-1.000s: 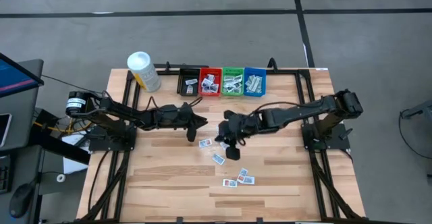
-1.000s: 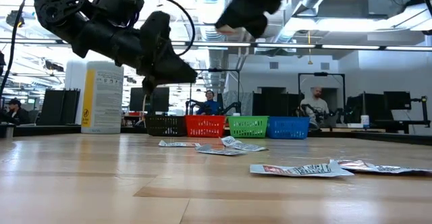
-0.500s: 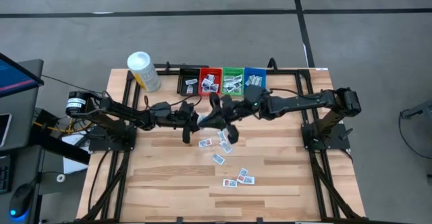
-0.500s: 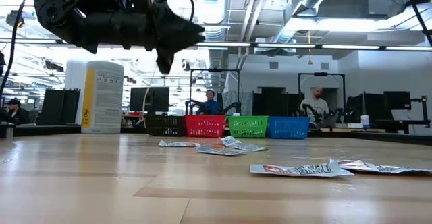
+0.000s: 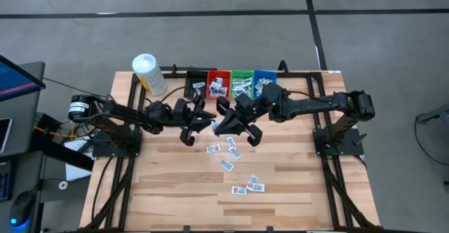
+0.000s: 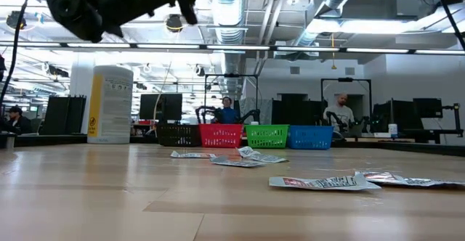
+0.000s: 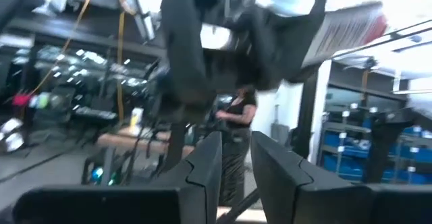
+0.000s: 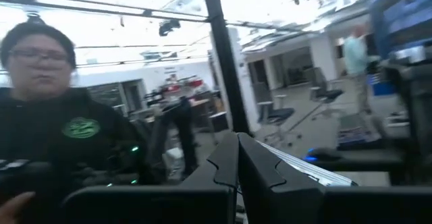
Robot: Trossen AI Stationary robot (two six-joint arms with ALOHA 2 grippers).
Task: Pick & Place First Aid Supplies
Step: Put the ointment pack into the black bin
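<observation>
Four bins line the upper edge of the tabletop (image 5: 175, 184) in the high view: black bin (image 5: 196, 86), red bin (image 5: 218, 85), green bin (image 5: 242, 85), blue bin (image 5: 264, 83), each with packets inside, and the yellow bottle (image 5: 149, 74) stands at upper left. Both arms meet mid-frame, just below the bins. The left end effector (image 5: 191, 130) shows a narrow gap between its fingers in its wrist view, nothing visibly held; the right end effector (image 5: 235, 124) is clenched, fingers pressed together. The loose first aid packets (image 5: 231, 151) lie scattered below and to the right of both, near centre. The lower half of the tabletop gives open room.
</observation>
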